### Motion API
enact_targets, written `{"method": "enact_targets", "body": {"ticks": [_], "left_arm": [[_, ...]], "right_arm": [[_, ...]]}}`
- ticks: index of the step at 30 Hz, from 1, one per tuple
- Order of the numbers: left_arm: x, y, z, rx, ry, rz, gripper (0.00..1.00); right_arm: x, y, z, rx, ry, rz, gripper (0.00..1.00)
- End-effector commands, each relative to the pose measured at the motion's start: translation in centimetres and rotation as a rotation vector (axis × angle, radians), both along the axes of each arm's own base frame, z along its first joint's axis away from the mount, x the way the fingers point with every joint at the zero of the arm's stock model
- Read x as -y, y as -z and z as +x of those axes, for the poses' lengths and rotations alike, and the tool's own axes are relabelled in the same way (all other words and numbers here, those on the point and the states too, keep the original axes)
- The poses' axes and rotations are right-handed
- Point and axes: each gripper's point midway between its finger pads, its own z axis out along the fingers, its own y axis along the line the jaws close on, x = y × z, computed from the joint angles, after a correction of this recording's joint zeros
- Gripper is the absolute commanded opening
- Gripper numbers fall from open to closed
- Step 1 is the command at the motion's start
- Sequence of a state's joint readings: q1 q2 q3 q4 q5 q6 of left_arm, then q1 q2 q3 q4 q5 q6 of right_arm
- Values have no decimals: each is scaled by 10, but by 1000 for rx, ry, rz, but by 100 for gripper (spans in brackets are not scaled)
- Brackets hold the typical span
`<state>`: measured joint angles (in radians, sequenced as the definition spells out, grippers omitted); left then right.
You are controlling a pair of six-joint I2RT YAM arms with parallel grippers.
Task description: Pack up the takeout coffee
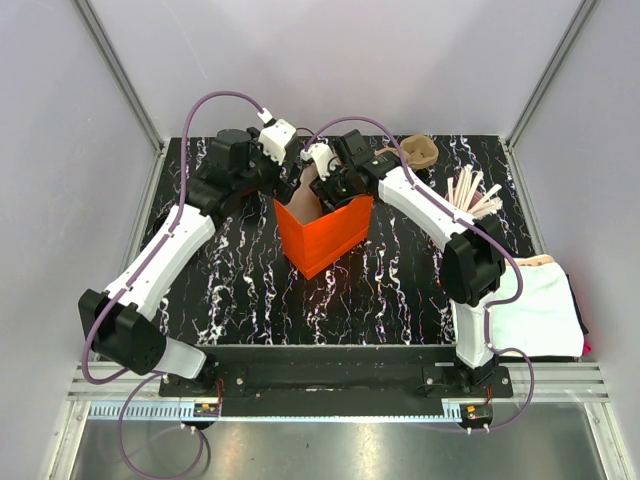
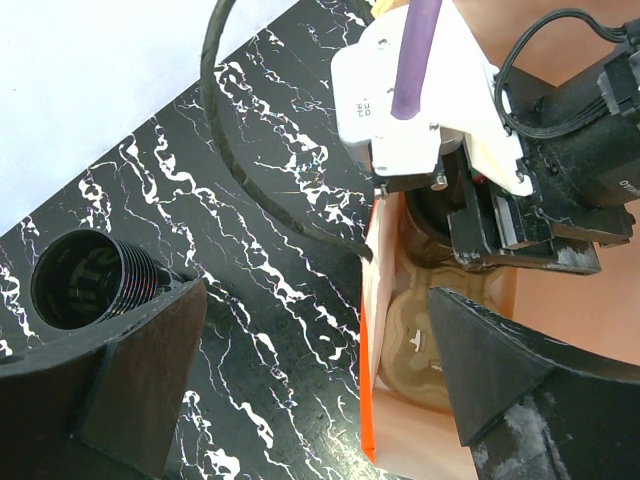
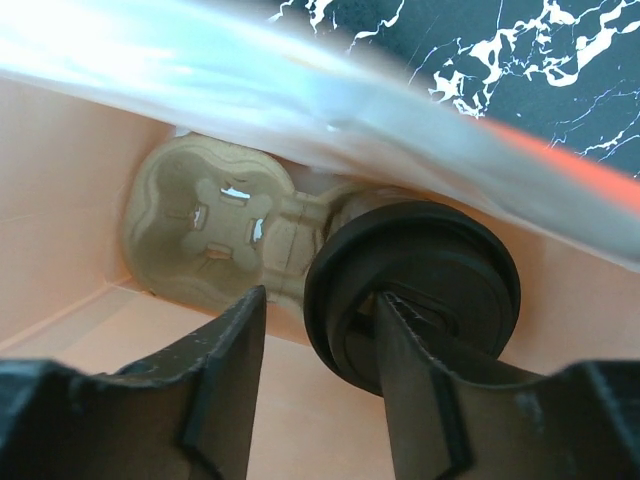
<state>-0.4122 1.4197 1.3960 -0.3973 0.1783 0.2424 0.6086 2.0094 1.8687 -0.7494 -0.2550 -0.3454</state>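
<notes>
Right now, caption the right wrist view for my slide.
Right gripper open over the lidded black coffee cup seated in a pulp tray inside the orange bag.

Top view: bright, even, diffuse light from overhead, with only faint soft shadows under the arms on the marbled table [image 1: 240, 290]. Pale sheen on the metal ledge [image 1: 330, 450] at the near edge.
Right wrist view: orange bag [image 3: 60, 200] rim smeared into a pale, out-of-focus band; right gripper [image 3: 320, 305] fingers soft-edged.
Left wrist view: sharp; wall [image 2: 90, 60] washed out.
</notes>
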Motion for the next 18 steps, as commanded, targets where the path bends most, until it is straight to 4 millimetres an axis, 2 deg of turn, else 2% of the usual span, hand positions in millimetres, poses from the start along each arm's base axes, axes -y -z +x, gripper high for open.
{"method": "enact_targets", "body": {"ticks": [1, 8, 13, 18], "left_arm": [[-3, -25, 0, 78, -8, -34, 99], [-2, -24, 1, 73, -7, -33, 99], [-1, -21, 1, 66, -4, -31, 99], [-1, -26, 1, 76, -4, -35, 99]], "right_arm": [[1, -44, -1, 76, -10, 64, 56], [3, -77, -6, 111, -12, 100, 70], [6, -109, -12, 157, -23, 126, 80], [8, -133, -22, 182, -41, 143, 88]]}}
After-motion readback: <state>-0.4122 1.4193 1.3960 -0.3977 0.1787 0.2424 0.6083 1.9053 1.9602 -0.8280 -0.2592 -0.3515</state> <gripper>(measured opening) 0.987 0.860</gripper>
